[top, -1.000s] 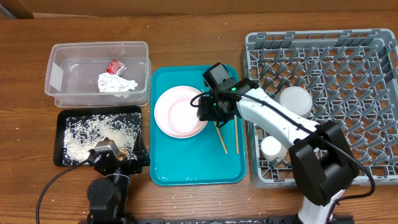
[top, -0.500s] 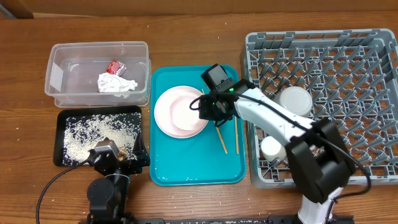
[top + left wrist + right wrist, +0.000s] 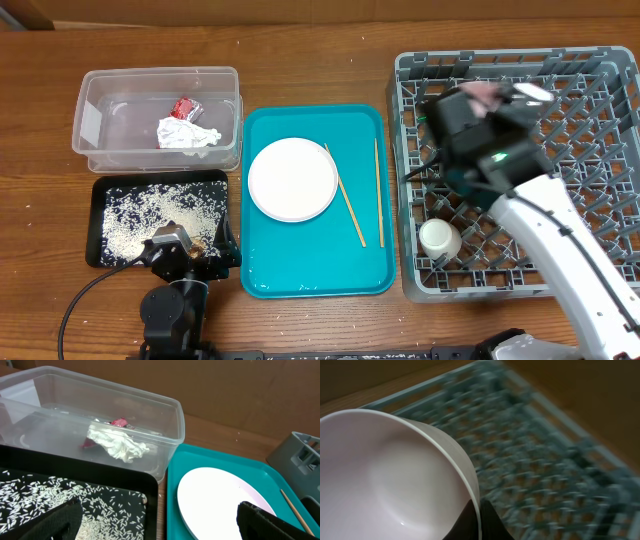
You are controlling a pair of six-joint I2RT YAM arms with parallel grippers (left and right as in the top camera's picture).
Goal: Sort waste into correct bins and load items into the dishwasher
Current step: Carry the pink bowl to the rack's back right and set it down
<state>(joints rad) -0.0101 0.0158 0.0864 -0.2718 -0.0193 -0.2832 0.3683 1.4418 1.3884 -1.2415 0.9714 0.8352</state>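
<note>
Left gripper (image 3: 160, 527): parked above the near-right corner of the black tray with its jaws spread wide; nothing is held.
Black tray (image 3: 100, 190): set beneath that gripper and strewn with rice (image 3: 150, 215).
Cup (image 3: 438, 238): stood in a near-left cell of the dish rack (image 3: 600, 150).
White plate (image 3: 292, 179): left on the teal tray (image 3: 310, 275), with the chopsticks (image 3: 378, 190) laid apart to its right.
Clear tub (image 3: 100, 90): placed farther back; the tissue (image 3: 188, 134) and the red wrapper (image 3: 183, 104) are kept inside.
Right gripper (image 3: 479, 519): clamped on the rim of the pink bowl (image 3: 385, 485).
Pink bowl position: carried tilted above the far-left part of the rack; it is blurred overhead, so clearance from the pegs cannot be told.
Step in hand: the bowl is judged to be on its way into a rack slot.
Doing it well: the bowl is best turned on edge, lined up between two peg rows and lowered slowly; the rim should be seated on the lattice before the grip is released.
Risk: with only the thin rim pinched, the bowl may be swung or knocked against a peg.
Right arm pose: stretched from the near right diagonally across the rack, with the wrist raised over the far-left cells.
</note>
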